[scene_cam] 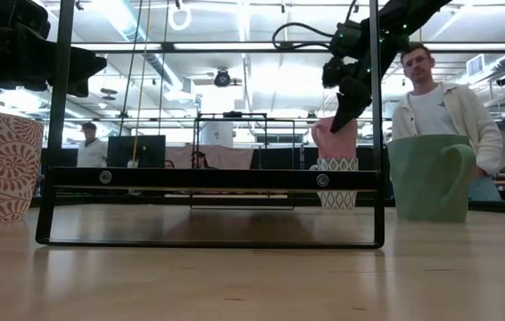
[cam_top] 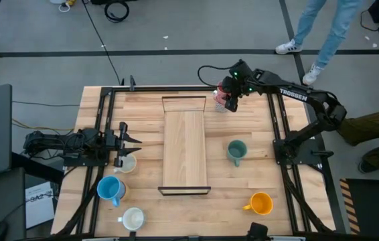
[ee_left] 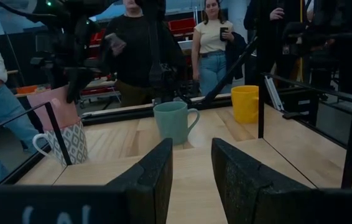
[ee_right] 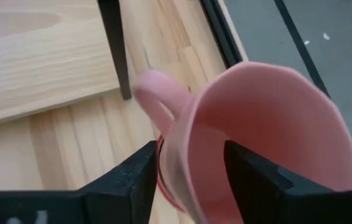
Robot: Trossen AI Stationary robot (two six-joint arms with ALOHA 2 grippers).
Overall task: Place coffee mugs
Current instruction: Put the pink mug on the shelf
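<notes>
My right gripper (cam_top: 228,95) is at the table's far edge, closing on a pink mug (scene_cam: 336,138). The mug is tilted, on top of a white patterned mug (scene_cam: 336,182). My left gripper (ee_left: 191,163) waits open at the table's left side, beside another white patterned mug (cam_top: 126,163). Standing on their bases are a teal mug (cam_top: 236,151), an orange mug (cam_top: 261,203), a blue mug (cam_top: 111,189) and a white mug (cam_top: 132,217). My right gripper is about to pinch the pink mug's wall at the rim (ee_right: 185,158), next to the handle (ee_right: 154,93). One finger (ee_right: 254,180) is inside the mug and one outside. The fingers come slanting down from above. The mug rests tilted, its bottom at the patterned mug's mouth.
A long wooden board with black end frames (cam_top: 185,144) lies in the table's middle. Black rails (cam_top: 280,127) run along the table's sides. People stand beyond the far edge (scene_cam: 435,107). Bare wood shows between the board and the teal mug.
</notes>
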